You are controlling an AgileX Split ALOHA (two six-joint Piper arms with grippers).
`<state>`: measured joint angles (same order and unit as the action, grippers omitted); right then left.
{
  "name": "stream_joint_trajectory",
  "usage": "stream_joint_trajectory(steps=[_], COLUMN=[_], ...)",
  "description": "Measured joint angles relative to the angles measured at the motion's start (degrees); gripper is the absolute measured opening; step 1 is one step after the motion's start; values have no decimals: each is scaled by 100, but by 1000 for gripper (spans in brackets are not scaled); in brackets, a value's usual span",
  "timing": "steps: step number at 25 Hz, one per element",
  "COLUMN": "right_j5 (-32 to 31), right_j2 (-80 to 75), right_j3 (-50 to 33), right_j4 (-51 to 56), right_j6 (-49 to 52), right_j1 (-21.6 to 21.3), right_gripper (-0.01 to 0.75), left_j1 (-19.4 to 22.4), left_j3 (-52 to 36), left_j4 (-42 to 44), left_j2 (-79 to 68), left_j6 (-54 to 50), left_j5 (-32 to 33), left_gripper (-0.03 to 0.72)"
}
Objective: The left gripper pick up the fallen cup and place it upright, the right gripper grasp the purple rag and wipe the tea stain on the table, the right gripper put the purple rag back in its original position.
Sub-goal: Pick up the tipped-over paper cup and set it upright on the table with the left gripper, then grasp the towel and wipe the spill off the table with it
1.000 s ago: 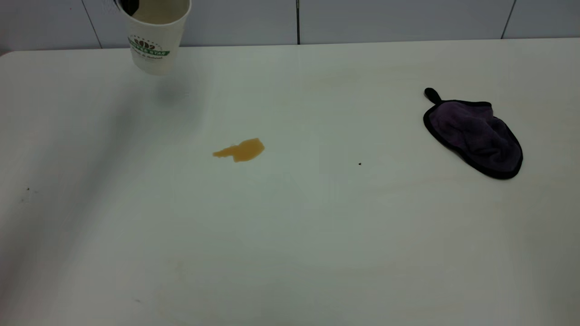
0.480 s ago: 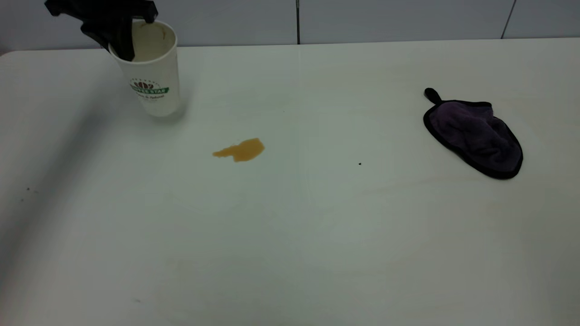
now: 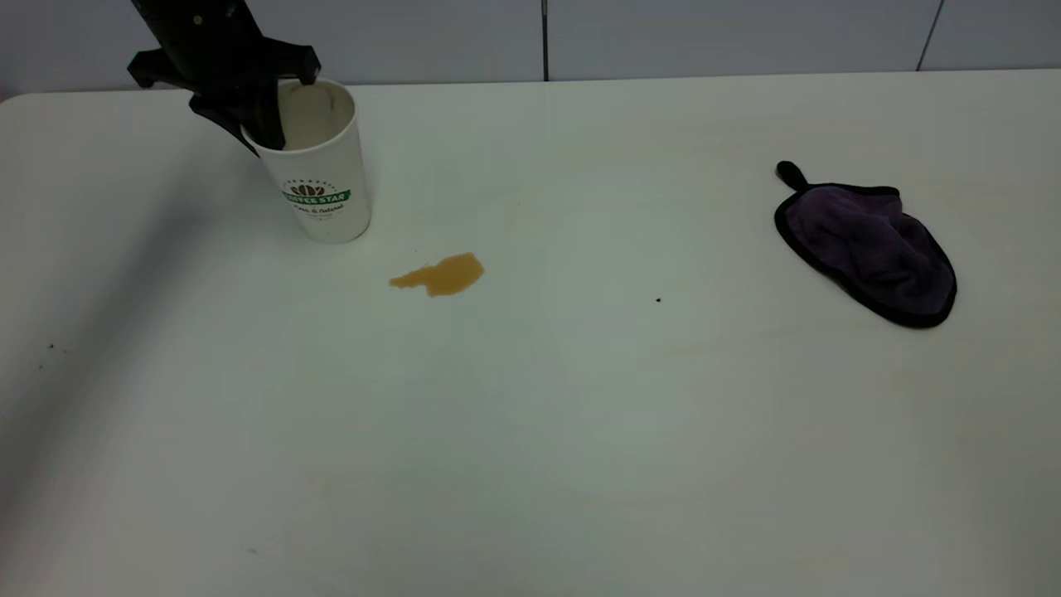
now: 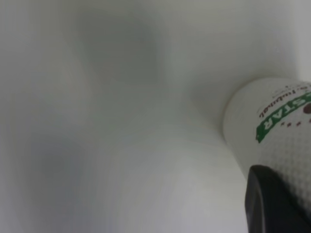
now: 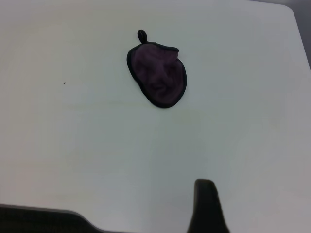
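The fallen cup now stands nearly upright at the back left of the table, its base at or just above the surface, I cannot tell which. My left gripper is shut on its rim, one finger inside and one outside. The left wrist view shows the cup close up, a black finger against its wall. The tea stain lies just right of the cup's base. The purple rag lies flat at the right, also in the right wrist view as the rag. My right gripper hangs high, far from it.
A grey panelled wall runs along the table's back edge. A tiny dark speck sits between stain and rag. The table's rounded corner lies beyond the rag.
My left gripper has carried the cup down from high at the back left, then slightly rightward, close to the stain. Rag and stain have not moved.
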<state>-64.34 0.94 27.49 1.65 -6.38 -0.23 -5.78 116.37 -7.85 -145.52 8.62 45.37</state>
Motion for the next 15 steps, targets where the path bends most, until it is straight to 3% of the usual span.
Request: stream_joint_trajectory(steps=[4,10,12,15], right_j5=[0,0,0,0], right_j2=[0,0,0,0], right_j3=[0,0,0,0], right_j4=[0,0,0,0], right_j6=[0,0,0,0], right_j1=[0,0,0,0], right_gripper=[561,559,559,559], left_j1=[0,0,0,0], left_j3=[0,15,104,326], left_j4=[-75,0,58,99], left_j2=[-51,187,450,971], left_j6=[-5,-5,-11,-27], left_j5=[-24,12,152,548], left_gripper=[200,589,648,657])
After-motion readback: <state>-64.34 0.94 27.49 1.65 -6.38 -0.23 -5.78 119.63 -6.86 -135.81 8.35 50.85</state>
